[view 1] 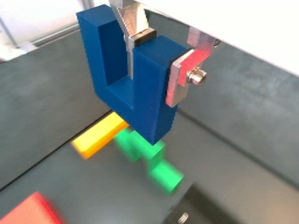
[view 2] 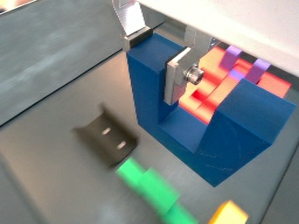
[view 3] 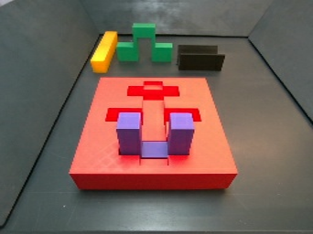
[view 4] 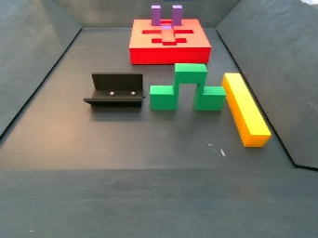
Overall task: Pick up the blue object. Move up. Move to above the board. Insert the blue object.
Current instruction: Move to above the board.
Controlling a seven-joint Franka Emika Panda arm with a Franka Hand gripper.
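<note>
Dark grey floor (view 4: pixel 125 149); matching grey walls (view 3: pixel 184 14)

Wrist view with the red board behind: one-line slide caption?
Pincer shut on the blue block, held above the floor, with the black fixture and green block below and the red board behind.

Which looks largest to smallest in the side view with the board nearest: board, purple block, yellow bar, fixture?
1. board
2. purple block
3. yellow bar and fixture: about alike, both farther away, so unranked.
The gripper, shut on the blue object above the green block, shows only in the wrist views.
</note>
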